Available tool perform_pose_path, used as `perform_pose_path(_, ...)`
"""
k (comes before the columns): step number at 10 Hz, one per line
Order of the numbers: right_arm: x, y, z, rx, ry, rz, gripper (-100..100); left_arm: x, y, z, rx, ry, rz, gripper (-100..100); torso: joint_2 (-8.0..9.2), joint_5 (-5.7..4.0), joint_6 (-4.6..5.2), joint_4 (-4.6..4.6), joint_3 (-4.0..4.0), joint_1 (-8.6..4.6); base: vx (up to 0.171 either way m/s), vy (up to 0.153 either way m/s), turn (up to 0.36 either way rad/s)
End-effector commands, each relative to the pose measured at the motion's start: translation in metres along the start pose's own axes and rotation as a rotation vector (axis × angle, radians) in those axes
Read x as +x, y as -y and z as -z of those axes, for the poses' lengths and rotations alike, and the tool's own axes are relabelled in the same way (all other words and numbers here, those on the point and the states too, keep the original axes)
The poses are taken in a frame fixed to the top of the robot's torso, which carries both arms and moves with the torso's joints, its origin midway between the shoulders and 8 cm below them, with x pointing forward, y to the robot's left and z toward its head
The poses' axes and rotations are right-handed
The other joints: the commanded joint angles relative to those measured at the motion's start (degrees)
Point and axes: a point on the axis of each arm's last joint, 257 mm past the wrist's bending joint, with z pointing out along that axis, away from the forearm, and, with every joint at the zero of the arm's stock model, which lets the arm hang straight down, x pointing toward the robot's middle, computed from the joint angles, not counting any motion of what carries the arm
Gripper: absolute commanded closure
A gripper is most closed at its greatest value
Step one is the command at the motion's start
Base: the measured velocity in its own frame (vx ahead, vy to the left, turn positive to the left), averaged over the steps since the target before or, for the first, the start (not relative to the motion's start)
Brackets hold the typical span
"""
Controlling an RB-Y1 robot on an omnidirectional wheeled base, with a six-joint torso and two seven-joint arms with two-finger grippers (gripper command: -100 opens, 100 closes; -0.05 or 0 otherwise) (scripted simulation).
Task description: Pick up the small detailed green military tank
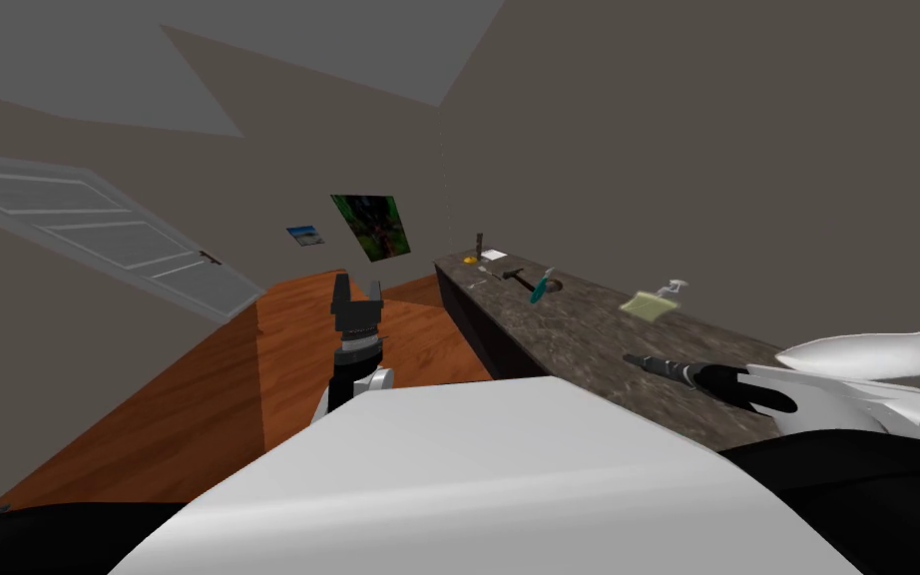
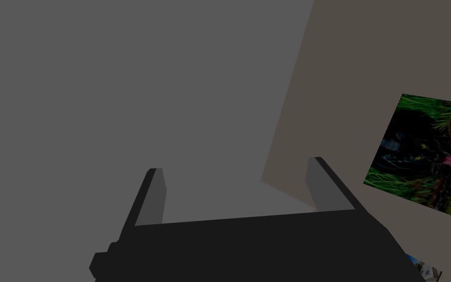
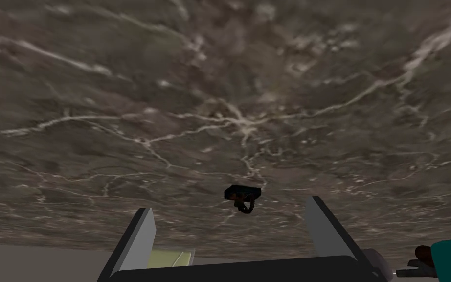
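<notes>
Grippers both spread wide with nothing held: right gripper (image 3: 229, 204) hangs low over marbled brown counter (image 3: 122, 98), left gripper (image 1: 357, 283) points up over wooden floor (image 1: 199, 419) beside the counter. Just ahead of the right fingertips, in line with the gap and not touching, sits small dark tank (image 3: 242, 196) on the counter, too small for detail. Farther along lie pale green pad (image 1: 648, 304), teal-handled tool (image 1: 544, 287), then hammer (image 1: 514, 274)
</notes>
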Motion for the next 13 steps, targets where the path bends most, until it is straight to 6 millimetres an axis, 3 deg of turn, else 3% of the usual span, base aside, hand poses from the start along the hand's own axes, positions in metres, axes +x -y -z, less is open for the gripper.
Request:
perform_pose_path(1,0.003,0.008,0.001,0.013,-0.013,0.007,-100,0.0,0.0,0.0,0.0,0.0,0.0,0,0.0,0.0,0.0,0.0,0.0,0.0,0.126,0.044,0.027)
perform_pose_path(2,0.003,0.005,0.0,0.009,-0.008,0.006,-100,0.0,0.0,0.0,0.0,0.0,0.0,0,0.14,-0.01,0.01,0.02,0.07,-0.02,0.043,0.018,0.001)
perform_pose_path(3,0.003,0.005,0.0,0.01,-0.009,0.006,0,0.0,0.0,0.0,0.0,0.0,0.0,0,0.41,-0.02,0.03,0.09,0.23,-0.1,0.011,0.004,0.002)
perform_pose_path(4,0.012,0.002,-0.007,0.013,-0.008,-0.005,-100,0.0,0.0,0.0,0.0,0.0,0.0,0,0.58,-0.04,0.04,0.13,0.33,-0.16,-0.001,-0.04,0.099)
perform_pose_path(6,0.022,-0.001,-0.013,0.017,-0.008,-0.017,-100,0.0,0.0,0.0,0.0,0.0,0.0,0,0.72,-0.12,0.04,0.17,0.41,-0.49,-0.004,-0.086,0.07)
perform_pose_path(7,0.017,-0.001,-0.011,0.014,-0.007,-0.012,-100,0.0,0.0,0.0,0.0,0.0,0.0,0,0.72,-0.14,0.04,0.17,0.42,-0.54,-0.003,-0.033,0.022)
perform_pose_path(8,0.018,-0.001,-0.011,0.015,-0.008,-0.013,100,0.0,0.0,0.0,0.0,0.0,0.0,0,0.72,-0.14,0.04,0.16,0.41,-0.41,0.0,0.0,0.0)
perform_pose_path(12,0.015,-0.001,-0.011,0.015,-0.004,-0.012,100,0.0,0.0,0.0,0.0,0.0,0.0,0,0.56,-0.41,0.01,0.06,0.29,-0.64,0.0,0.0,0.0)
perform_pose_path(13,0.015,-0.001,-0.011,0.015,-0.004,-0.012,0,0.0,0.0,0.0,0.0,0.0,0.0,0,0.55,-0.41,0.01,0.06,0.28,-0.66,0.0,0.0,0.0)
